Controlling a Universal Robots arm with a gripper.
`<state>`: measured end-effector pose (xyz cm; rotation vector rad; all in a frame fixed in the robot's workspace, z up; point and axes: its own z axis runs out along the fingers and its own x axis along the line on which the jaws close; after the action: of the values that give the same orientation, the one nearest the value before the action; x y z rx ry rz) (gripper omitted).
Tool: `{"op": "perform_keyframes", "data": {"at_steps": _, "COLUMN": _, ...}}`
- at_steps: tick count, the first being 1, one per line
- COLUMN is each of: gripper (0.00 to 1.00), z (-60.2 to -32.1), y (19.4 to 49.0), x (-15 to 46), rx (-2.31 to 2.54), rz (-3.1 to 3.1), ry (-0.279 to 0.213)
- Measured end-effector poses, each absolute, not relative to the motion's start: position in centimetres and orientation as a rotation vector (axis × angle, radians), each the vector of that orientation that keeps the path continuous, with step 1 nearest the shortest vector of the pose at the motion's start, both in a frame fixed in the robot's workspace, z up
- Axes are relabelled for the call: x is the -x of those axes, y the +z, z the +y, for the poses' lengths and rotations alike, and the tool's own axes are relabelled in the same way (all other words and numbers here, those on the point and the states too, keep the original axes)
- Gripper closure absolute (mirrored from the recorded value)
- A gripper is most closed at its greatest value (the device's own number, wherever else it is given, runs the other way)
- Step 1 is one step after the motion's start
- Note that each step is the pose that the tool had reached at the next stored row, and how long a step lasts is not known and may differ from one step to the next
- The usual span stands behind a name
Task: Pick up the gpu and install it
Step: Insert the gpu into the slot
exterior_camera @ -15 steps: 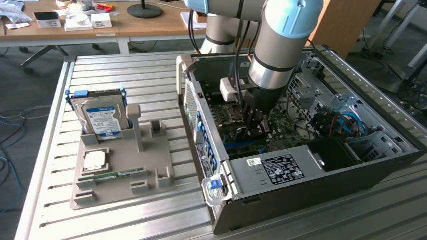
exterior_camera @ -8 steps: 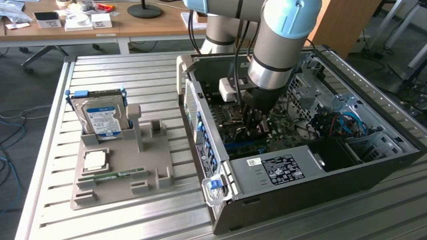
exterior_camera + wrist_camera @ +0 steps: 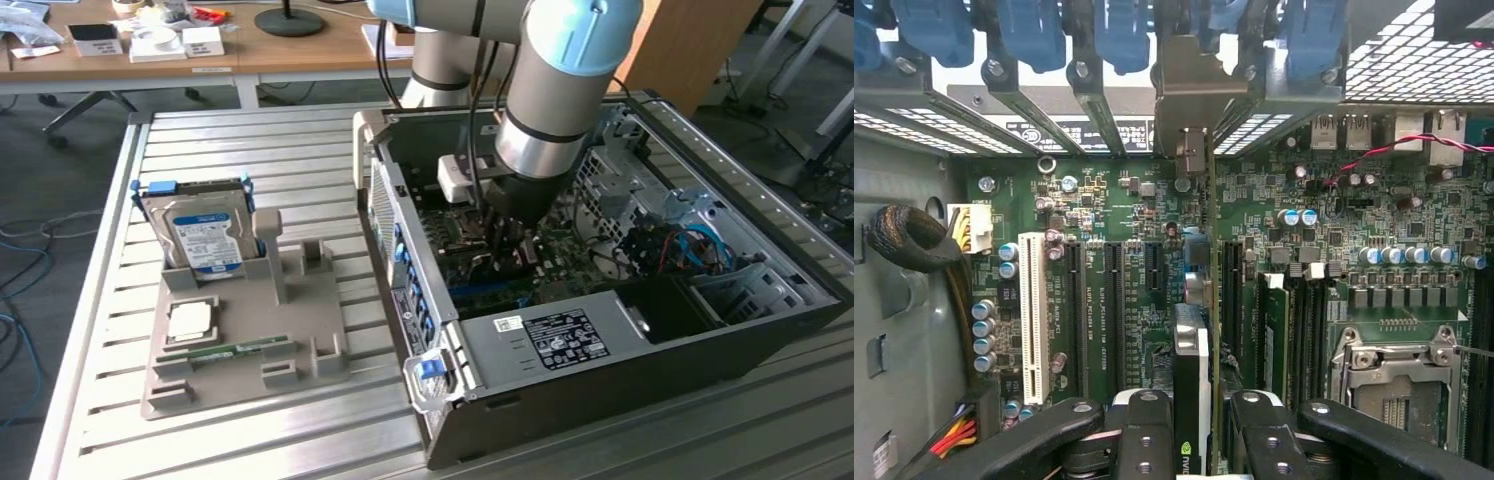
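Green board edge-on, the gpu (image 3: 1192, 370) sat clamped between the two black fingers of the gripper (image 3: 1192, 440), whose jaws stood narrow on the card's thickness. In the wrist view the card ran straight away from the gripper toward the rear slot wall, its silver bracket (image 3: 1190, 110) reaching up among the blue latches (image 3: 1124, 30). Its long axis lay parallel to the black expansion slots (image 3: 1112, 310) and the white slot (image 3: 1034, 315) on the motherboard (image 3: 1354, 200), directly under the gripper, so what mattered was how the card's lower edge lined up with the slot below it. That edge was hidden by the card itself, and I could not tell whether it already touched the slot or hung just above. From the exterior view the arm (image 3: 561, 90) reached down into the open case (image 3: 627, 340) on the bench (image 3: 267, 150), and the arm's body covered most of the card. The hard drive (image 3: 203, 235) stood in its grey holder (image 3: 240, 350) well apart, to the exterior view's left
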<state>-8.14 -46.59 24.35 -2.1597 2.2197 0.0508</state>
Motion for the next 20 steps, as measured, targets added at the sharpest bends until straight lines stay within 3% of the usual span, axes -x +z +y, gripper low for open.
{"op": "perform_keyframes", "data": {"at_steps": 20, "gripper": 0.73, "z": -46.61, "y": 24.27, "x": 8.08, "rx": 2.165, "rz": 2.219, "ry": 0.046}}
